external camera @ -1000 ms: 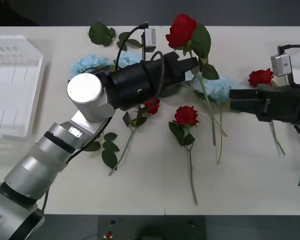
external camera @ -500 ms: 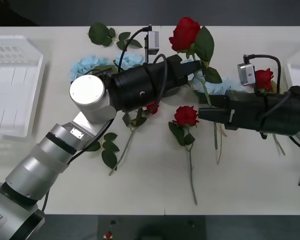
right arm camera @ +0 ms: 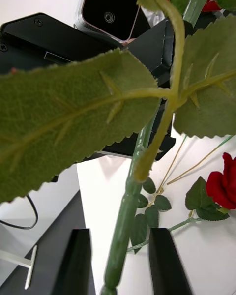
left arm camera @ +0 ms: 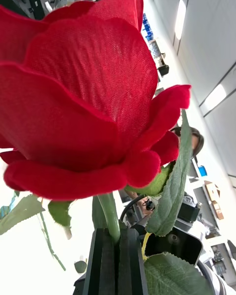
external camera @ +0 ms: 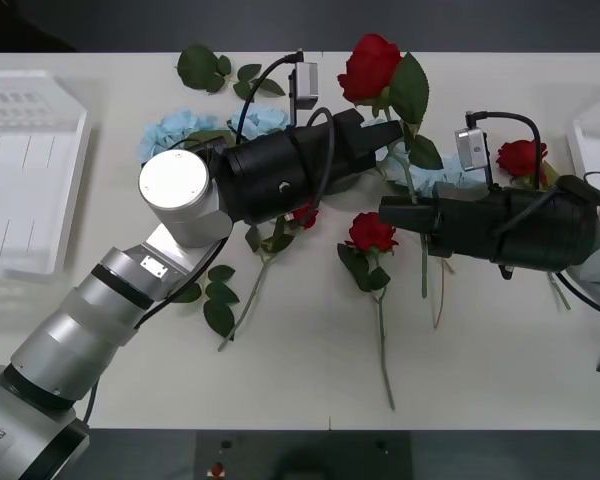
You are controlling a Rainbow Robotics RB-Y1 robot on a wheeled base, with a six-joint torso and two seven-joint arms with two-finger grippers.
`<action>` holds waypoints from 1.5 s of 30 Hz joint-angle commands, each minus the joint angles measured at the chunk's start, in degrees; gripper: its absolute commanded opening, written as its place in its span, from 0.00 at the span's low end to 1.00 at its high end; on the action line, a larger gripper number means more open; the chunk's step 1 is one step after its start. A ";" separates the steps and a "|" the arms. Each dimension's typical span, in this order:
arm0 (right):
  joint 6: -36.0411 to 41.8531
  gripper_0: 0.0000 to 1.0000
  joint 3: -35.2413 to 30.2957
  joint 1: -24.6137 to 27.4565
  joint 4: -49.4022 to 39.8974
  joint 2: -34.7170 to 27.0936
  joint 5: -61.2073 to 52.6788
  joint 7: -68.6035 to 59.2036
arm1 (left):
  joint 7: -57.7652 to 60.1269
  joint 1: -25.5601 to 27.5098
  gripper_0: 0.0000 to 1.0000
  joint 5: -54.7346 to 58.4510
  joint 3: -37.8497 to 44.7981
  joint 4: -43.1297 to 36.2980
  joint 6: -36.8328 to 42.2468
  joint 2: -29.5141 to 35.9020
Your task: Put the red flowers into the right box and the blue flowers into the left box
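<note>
Four deep-red rose blooms are showing across the white table (external camera: 500,350); one red rose (external camera: 370,65) on a long green stem is standing raised above it. The left gripper (external camera: 392,130) is clamping that stem just under the bloom, black fingers (left arm camera: 105,263) pressed together. The right gripper (external camera: 388,211) is reaching beneath, fingers (right arm camera: 164,263) parted narrowly around the lower stem (right arm camera: 125,216), now closing.
</note>
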 commanded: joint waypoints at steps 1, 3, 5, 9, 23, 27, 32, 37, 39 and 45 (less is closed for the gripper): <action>-0.03 0.00 -0.40 -1.98 -1.90 -0.37 -0.07 -1.31 | -1.07 -1.32 0.00 0.77 -0.04 -1.33 -0.42 0.84; -0.12 0.00 -0.40 -1.98 -1.90 -0.37 -0.07 -1.40 | -1.16 -1.32 0.12 0.77 -0.04 -1.33 -0.42 1.02; -0.12 0.00 -0.40 -1.98 -1.90 -0.37 0.02 -1.40 | -1.16 -1.32 0.58 0.77 -0.04 -1.25 -0.33 1.28; -0.21 0.00 -0.31 -1.98 -1.90 -0.37 -0.07 -1.40 | -1.16 -1.23 0.97 0.77 -0.12 -1.25 0.19 2.86; -1.26 0.00 -0.40 -4.35 -1.90 -6.43 5.91 -6.23 | -0.90 -0.09 1.00 2.79 -0.39 -1.33 17.33 20.97; -1.00 0.00 -0.40 -6.02 -1.90 -13.29 9.42 -13.27 | -0.81 0.79 1.00 -0.81 1.90 -1.25 25.86 26.59; -0.65 0.00 -0.40 -6.02 -0.41 -21.55 10.83 -20.82 | 0.24 1.23 1.00 -14.43 9.02 -0.72 35.88 30.81; 1.11 0.00 -0.57 -6.11 6.62 -29.29 14.35 -23.72 | 1.30 -0.09 1.00 -29.99 17.81 3.59 44.23 28.00; 1.46 0.00 -0.92 -6.28 9.35 -30.78 16.10 -23.90 | 1.83 -0.17 1.00 -35.70 19.83 3.85 44.23 26.07; 1.11 0.00 -4.00 -6.63 20.42 -31.13 26.47 -23.81 | 9.74 -0.53 1.00 -54.16 22.99 3.85 38.25 19.12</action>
